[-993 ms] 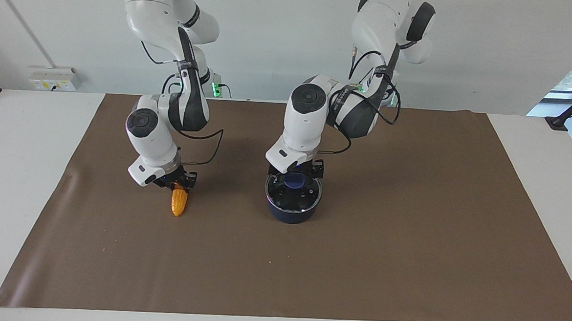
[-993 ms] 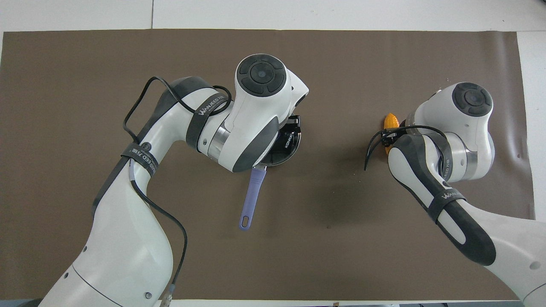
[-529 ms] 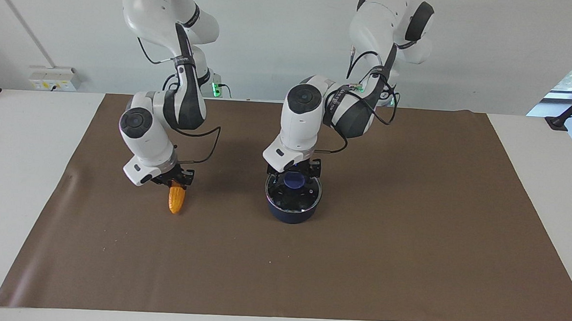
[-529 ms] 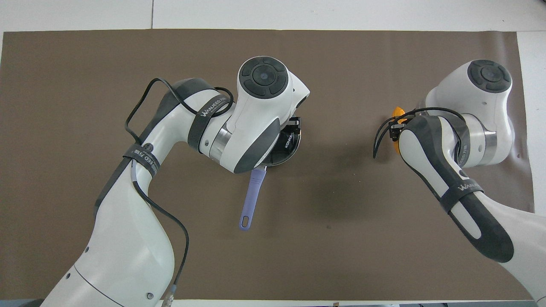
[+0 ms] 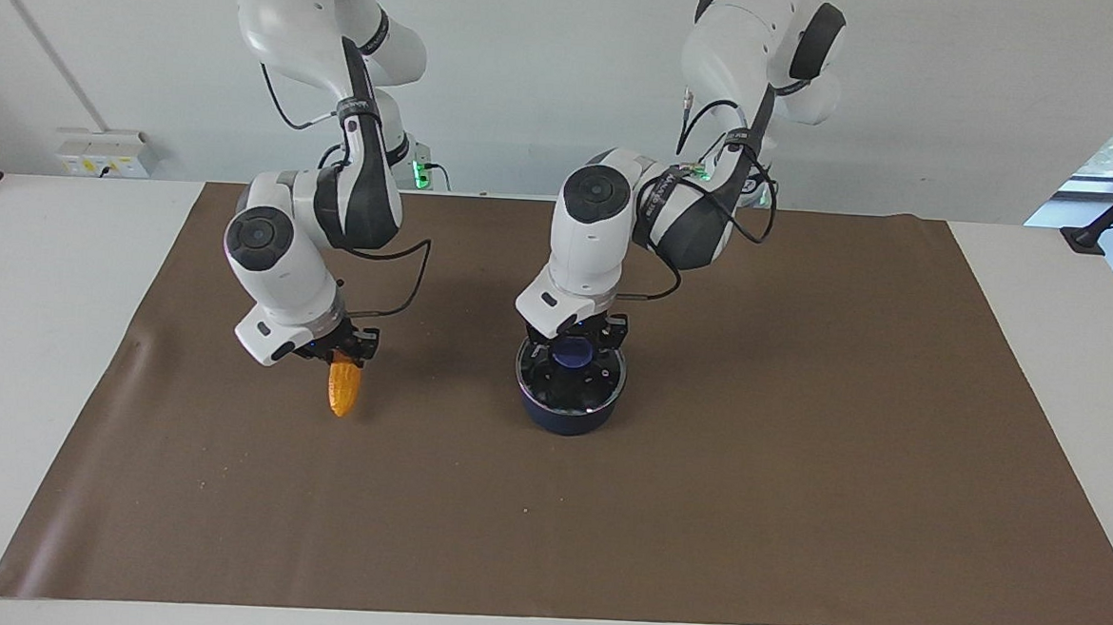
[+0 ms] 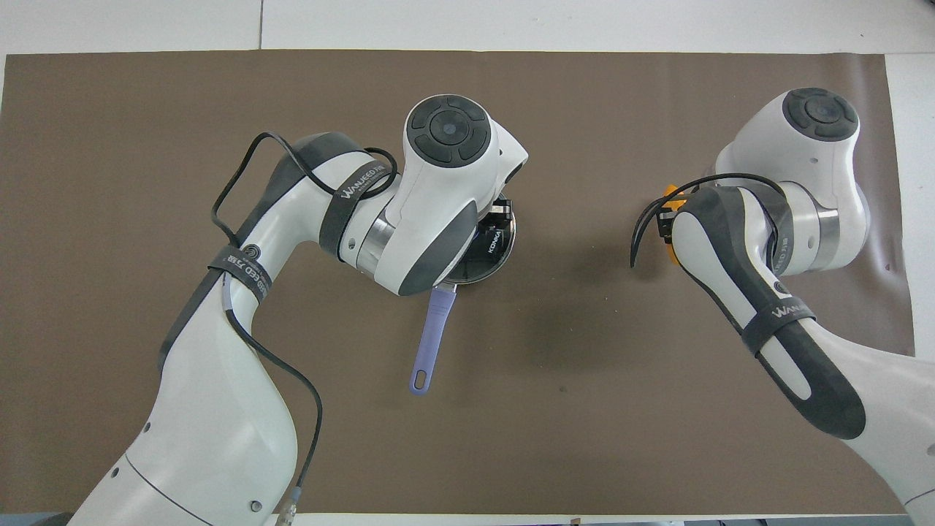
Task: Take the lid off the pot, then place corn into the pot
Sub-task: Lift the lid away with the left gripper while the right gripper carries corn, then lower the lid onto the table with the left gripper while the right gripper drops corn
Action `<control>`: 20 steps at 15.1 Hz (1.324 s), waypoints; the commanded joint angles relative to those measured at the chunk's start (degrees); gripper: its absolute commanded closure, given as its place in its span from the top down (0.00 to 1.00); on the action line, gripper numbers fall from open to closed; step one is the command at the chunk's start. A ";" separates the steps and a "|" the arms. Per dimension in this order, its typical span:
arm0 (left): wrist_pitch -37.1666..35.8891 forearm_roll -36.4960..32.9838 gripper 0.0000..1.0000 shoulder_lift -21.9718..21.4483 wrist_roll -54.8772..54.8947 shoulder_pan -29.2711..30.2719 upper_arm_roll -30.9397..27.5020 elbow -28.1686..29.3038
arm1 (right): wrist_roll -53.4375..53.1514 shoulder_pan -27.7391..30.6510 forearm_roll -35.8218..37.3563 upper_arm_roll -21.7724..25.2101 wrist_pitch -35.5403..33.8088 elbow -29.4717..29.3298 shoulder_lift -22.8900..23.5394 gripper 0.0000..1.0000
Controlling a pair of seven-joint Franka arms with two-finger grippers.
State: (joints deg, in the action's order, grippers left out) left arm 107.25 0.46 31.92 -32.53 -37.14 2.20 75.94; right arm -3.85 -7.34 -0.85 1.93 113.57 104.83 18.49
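The dark blue pot stands mid-mat with the glass lid on it. The lid's blue knob points up. The pot's long blue handle points toward the robots. My left gripper is low over the lid, right at the knob. My right gripper is shut on the middle of the yellow-orange corn, toward the right arm's end of the mat. The corn is held roughly level, just above the mat. In the overhead view only a sliver of corn shows beside the right arm.
The brown mat covers most of the white table. A wall socket sits at the table's edge by the right arm's base.
My right arm has risen a little with the corn, which has come off the mat and stayed roughly level. My left gripper has stayed at the knob, and the lid remains on the pot.
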 commanded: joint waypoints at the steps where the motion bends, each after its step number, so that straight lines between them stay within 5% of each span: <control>1: 0.33 -0.46 0.13 -0.71 -0.52 -0.22 -0.27 0.62 | 0.51 -0.13 -0.12 -0.26 -0.64 -1.21 0.49 0.00; 3: -2.03 0.24 0.01 -2.02 -0.61 -0.13 -0.53 0.00 | 0.77 1.19 -0.55 -0.26 -0.28 -1.38 0.58 0.00; 8: -10.47 3.84 0.00 -10.19 0.36 6.80 -0.62 -0.62 | 0.51 -0.04 -0.64 -0.53 -0.37 -2.17 0.14 0.00; 10: -13.81 4.11 0.00 -13.01 4.38 11.53 -0.62 -0.62 | -1.49 -1.09 -1.16 -4.98 -2.82 -7.59 -0.12 0.00; 14: -19.18 4.90 0.00 -16.27 22.21 26.20 -0.80 1.22 | -21.16 -11.62 -1.34 -5.98 -10.57 -22.11 3.56 0.00; 16: -17.01 4.72 0.00 -17.67 29.41 32.45 -0.88 5.77 | -26.54 -16.01 -0.91 -5.98 -8.21 -22.56 4.35 0.00; 20: -0.69 4.11 0.00 -21.98 36.13 39.15 -1.15 24.12 | -36.12 -23.77 1.02 -5.80 -1.18 -23.53 10.32 0.00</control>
State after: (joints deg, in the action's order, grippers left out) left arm 97.72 4.12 15.11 2.09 0.51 0.54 87.60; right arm -36.21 -29.48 -0.98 -4.13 109.75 84.47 23.76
